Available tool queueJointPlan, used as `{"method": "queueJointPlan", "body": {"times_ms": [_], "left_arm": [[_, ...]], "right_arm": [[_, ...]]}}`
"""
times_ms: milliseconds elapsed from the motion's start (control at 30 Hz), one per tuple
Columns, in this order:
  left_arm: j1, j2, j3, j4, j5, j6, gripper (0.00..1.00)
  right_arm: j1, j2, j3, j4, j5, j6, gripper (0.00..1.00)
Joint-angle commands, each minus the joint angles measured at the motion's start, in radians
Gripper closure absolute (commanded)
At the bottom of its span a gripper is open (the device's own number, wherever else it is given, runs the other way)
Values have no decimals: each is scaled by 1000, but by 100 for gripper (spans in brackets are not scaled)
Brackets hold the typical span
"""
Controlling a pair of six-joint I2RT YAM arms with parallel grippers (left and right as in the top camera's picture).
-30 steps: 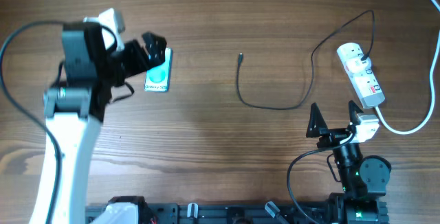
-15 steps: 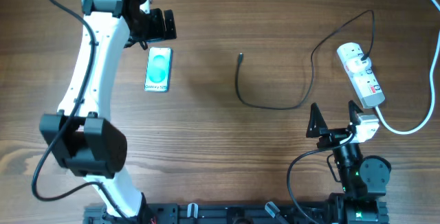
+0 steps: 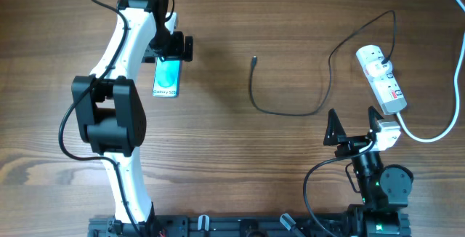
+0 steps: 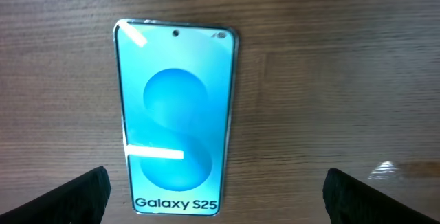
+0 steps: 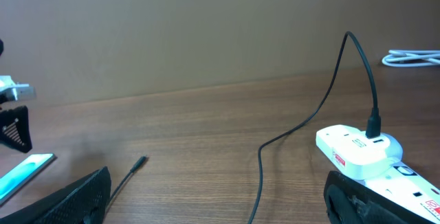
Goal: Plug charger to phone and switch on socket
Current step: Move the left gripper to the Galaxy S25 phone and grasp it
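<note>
Left gripper (image 3: 173, 48) gapes empty over the phone (image 3: 166, 77). It looks flat, stiff, slippery: pinch its long edges.

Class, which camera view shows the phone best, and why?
The left wrist view: the phone lies face-up, large, its lettering readable. Overhead the phone looks small; the right wrist view catches only a sliver at far left.

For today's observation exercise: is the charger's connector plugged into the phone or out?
Out. The charger's connector tip lies on the table, well apart from the phone.
</note>
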Motion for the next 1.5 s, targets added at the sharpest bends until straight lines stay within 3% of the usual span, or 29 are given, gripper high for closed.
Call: {"method": "queueJointPlan", "body": {"times_ms": [0, 400, 533, 800, 933, 1200, 1467], "left_arm": [[12, 25, -33, 7, -52, -34, 0], [28, 29, -161, 109, -47, -37, 1], [57, 63, -161, 111, -43, -56, 18], [64, 74, -161, 120, -24, -56, 5], [63, 74, -167, 131, -24, -56, 4], [50, 74, -190, 142, -24, -56, 27], [47, 69, -145, 87, -25, -60, 31]], "right_arm": [[4, -6, 0, 5, 1, 8, 0], [4, -6, 0, 5, 1, 8, 0], [4, -6, 0, 5, 1, 8, 0], [4, -6, 0, 5, 1, 8, 1], [4, -6, 0, 4, 1, 8, 0], [4, -6, 0, 5, 1, 8, 0], [4, -6, 0, 5, 1, 7, 0]]}}
